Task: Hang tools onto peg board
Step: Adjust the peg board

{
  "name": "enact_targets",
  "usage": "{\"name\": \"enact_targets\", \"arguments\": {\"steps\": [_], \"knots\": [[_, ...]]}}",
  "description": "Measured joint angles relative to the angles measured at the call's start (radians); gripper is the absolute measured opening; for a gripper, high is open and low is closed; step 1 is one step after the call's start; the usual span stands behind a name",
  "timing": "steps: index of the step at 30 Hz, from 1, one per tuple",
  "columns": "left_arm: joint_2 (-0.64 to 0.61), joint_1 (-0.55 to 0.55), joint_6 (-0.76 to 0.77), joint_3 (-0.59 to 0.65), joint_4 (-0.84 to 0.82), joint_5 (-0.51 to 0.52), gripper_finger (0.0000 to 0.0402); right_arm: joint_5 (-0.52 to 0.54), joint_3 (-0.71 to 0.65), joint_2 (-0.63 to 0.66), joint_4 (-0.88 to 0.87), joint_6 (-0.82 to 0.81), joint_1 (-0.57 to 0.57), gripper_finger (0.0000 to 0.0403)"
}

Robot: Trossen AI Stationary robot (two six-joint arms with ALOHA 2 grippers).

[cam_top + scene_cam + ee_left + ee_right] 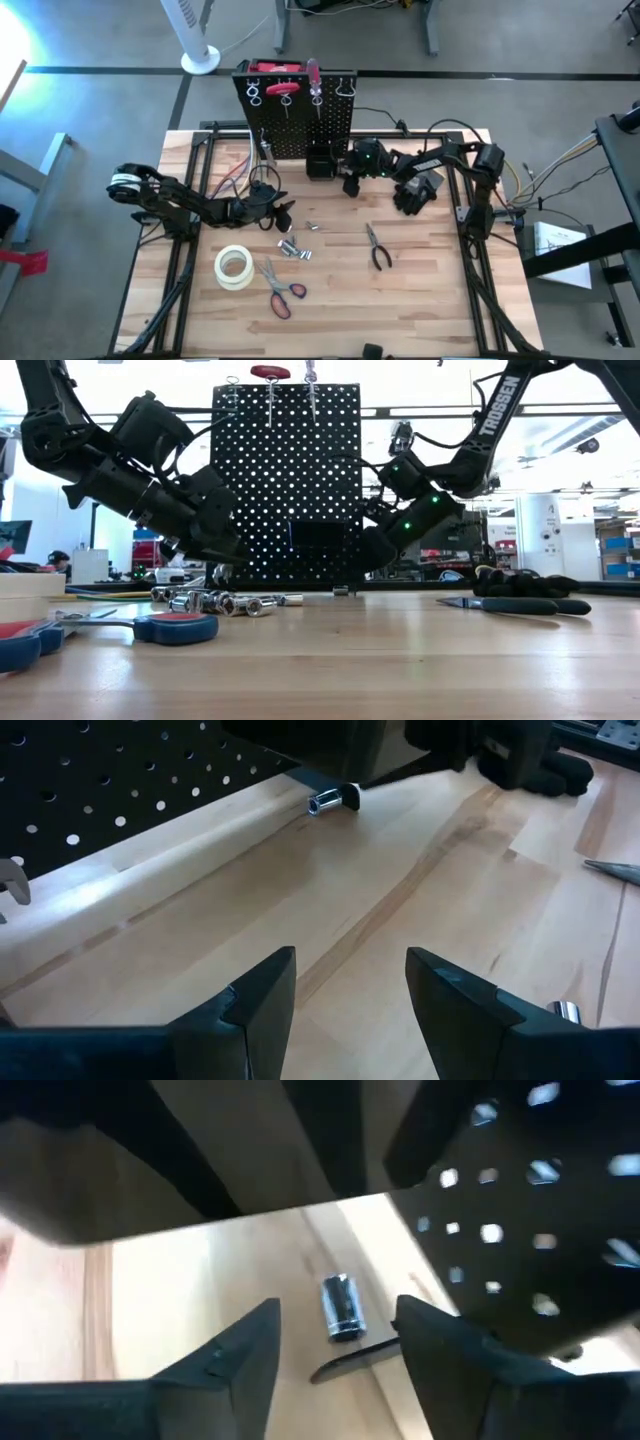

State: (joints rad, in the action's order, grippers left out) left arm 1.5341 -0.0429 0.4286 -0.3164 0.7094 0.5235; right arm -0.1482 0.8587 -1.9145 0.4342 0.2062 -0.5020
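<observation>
Careful, right gripper (335, 1355) hovers open over a small socket (341, 1307) by the peg board (530, 1210), left gripper (350, 995) open too — a skewed pinch could roll it away.

Two dark arms reach inward over the table. The left gripper (350, 1005) sits low near the surface, fingers parted and holding nothing. The right gripper (335, 1355) — also spread wide (nothing between its fingers) — angles downward close to the tabletop.
</observation>
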Motion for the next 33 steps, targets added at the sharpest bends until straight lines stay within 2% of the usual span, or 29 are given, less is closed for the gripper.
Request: {"name": "enact_targets", "arguments": {"steps": [9,16,25,30,33], "knots": [[0.0,0.0,0.0,0.0,-0.003,0.002,0.0182,-0.045,0.198,-0.059,-0.308,0.101,-0.014,0.018],[0.0,0.0,0.0,0.001,-0.027,0.002,0.0182,-0.057,0.309,-0.109,-0.426,0.125,-0.016,0.0154],[0.0,0.0,0.0,0.001,-0.039,0.002,0.0182,-0.088,0.321,-0.107,-0.483,0.143,-0.012,0.0129],[0.0,0.0,0.0,0.001,-0.039,0.002,0.0182,-0.128,0.321,-0.094,-0.545,0.237,-0.004,0.0115],[0.0,0.0,0.003,0.001,-0.043,0.0,0.0182,-0.193,0.316,-0.085,-0.63,0.321,0.008,0.0103]]}}
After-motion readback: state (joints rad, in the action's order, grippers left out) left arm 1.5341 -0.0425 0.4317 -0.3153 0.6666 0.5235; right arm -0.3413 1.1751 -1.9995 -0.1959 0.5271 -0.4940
